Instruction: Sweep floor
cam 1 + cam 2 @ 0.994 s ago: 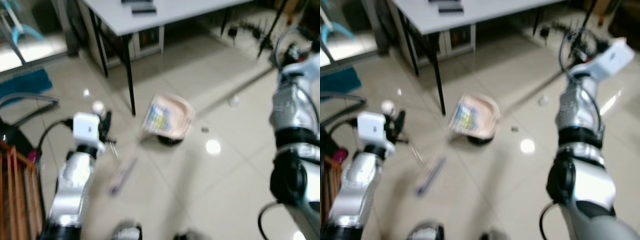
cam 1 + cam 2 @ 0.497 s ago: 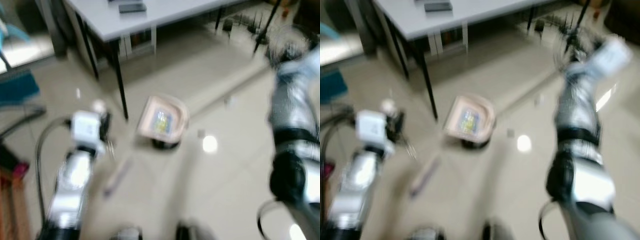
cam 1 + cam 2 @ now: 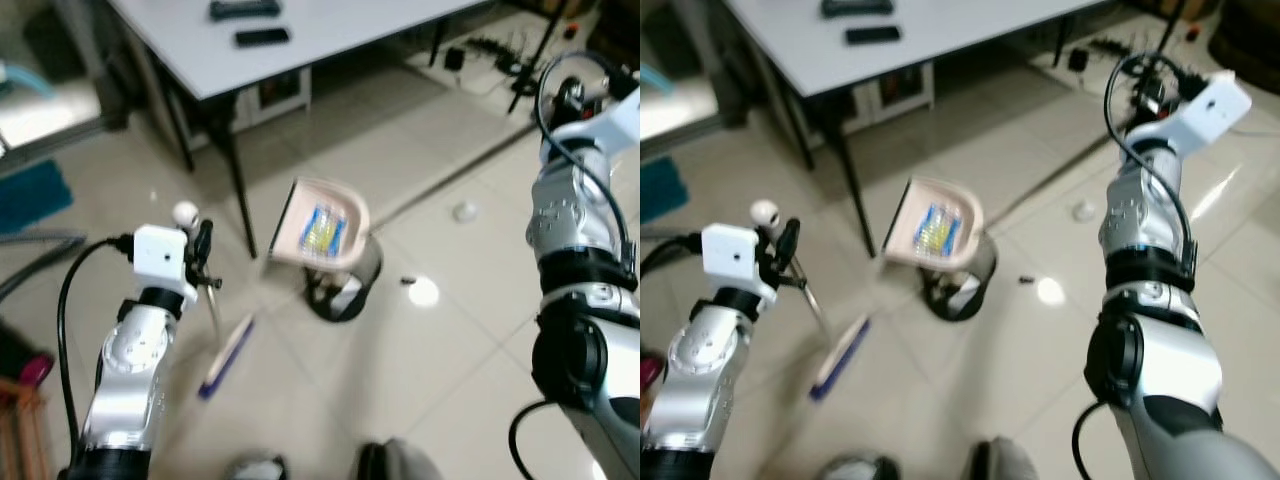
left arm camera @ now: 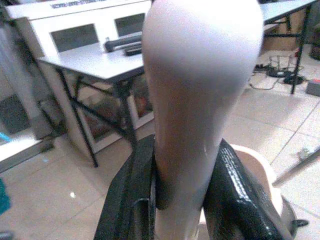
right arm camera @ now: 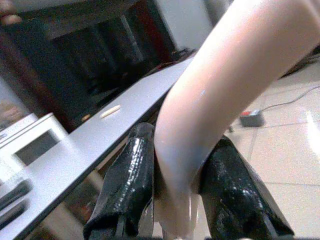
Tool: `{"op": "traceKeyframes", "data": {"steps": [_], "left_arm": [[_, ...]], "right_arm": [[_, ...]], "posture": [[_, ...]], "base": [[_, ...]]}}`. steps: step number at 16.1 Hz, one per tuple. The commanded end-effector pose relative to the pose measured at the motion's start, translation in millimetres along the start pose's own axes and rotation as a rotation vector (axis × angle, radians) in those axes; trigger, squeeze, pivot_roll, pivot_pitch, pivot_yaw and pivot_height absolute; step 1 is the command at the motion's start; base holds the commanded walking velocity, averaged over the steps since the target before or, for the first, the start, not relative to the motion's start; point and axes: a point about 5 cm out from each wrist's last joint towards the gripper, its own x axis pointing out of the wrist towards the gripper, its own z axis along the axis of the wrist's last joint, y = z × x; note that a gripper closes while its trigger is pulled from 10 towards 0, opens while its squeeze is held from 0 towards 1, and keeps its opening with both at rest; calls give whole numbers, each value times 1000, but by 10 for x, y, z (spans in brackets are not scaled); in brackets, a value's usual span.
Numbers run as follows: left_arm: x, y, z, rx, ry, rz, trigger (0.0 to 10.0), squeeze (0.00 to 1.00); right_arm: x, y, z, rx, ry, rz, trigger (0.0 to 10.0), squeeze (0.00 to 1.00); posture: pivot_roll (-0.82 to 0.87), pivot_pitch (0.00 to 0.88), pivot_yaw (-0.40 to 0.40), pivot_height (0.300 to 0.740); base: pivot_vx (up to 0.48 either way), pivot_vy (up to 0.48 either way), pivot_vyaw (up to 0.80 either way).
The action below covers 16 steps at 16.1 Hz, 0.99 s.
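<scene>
Our left tool [image 4: 177,200] clamps the broom handle [image 4: 200,100]; our right tool [image 5: 175,195] clamps the dustpan handle [image 5: 225,95] (dustpan [image 3: 322,226] tilted over the black bin).

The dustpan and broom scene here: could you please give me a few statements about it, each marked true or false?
1. The left gripper is shut on the broom handle. True.
2. The dustpan is empty. False: colourful scraps lie in it.
3. The broom head rests on the floor tiles. True.
4. Two dark objects lie on the grey table. True.
5. The right gripper is open. False: it is shut on the pale dustpan handle.
</scene>
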Motion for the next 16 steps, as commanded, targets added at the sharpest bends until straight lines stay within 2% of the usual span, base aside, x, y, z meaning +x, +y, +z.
{"op": "traceKeyframes", "data": {"steps": [1,6,11,16], "left_arm": [[40,-57,87,-4,-44,-28,10000,0],[35,-55,76,-1,-39,-29,10000,0],[-4,-94,-8,0,11,-47,10000,0],[-94,8,-184,38,84,7,10000,0]], "right_arm": [[43,15,183,12,-73,6,10000,0],[40,32,173,14,-69,19,10000,0],[42,44,182,13,-73,24,10000,0],[45,68,171,3,-69,60,10000,0]], "posture": [[82,113,-4,740],[85,114,-5,740],[86,108,-5,740],[87,102,-4,740]], "base": [[469,0,0],[450,0,0],[0,0,0],[0,0,0]]}}
